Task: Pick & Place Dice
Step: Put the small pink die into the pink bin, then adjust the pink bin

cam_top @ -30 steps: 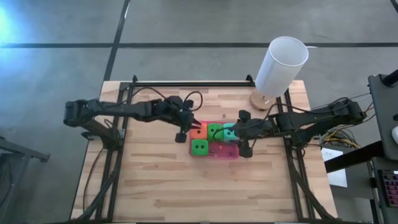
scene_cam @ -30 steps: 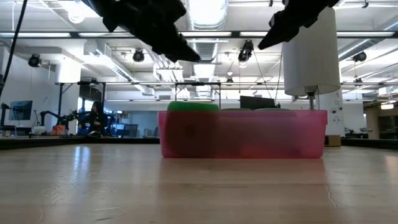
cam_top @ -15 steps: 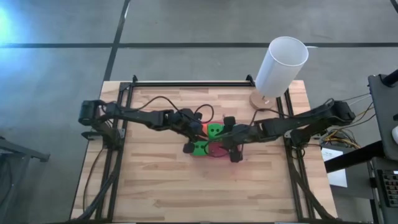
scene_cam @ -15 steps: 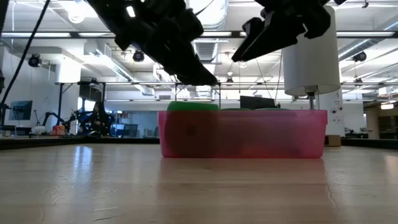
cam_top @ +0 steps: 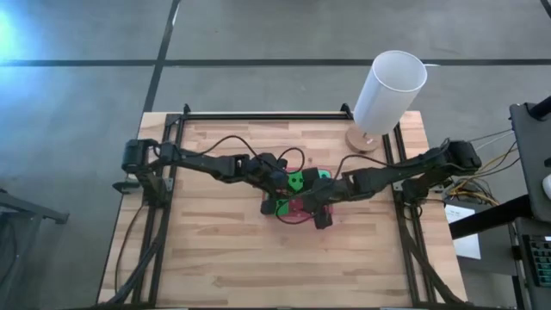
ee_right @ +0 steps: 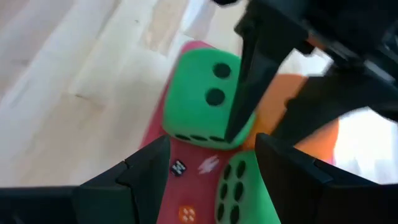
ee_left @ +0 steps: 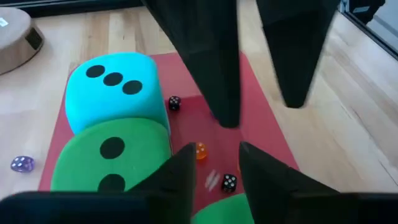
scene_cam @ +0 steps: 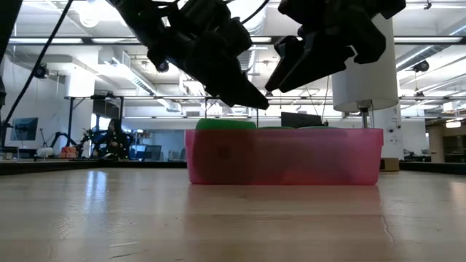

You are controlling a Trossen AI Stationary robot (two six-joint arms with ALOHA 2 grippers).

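Dice (ee_left: 115, 109) are crowding the pink pad (ee_left: 264, 140) at frame centre, where my left tool (ee_left: 211, 168) and right tool (ee_right: 208, 165), both open, are risking collision.

Overhead straight down on whole bench (cam_top: 215, 258); low level across it; wrists close above pad (ee_left: 261, 134), shared by all.

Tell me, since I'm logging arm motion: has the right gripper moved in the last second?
Yes. In the high view the right gripper has shifted leftward, away from the white cylinder, and now hangs over the pink pad.
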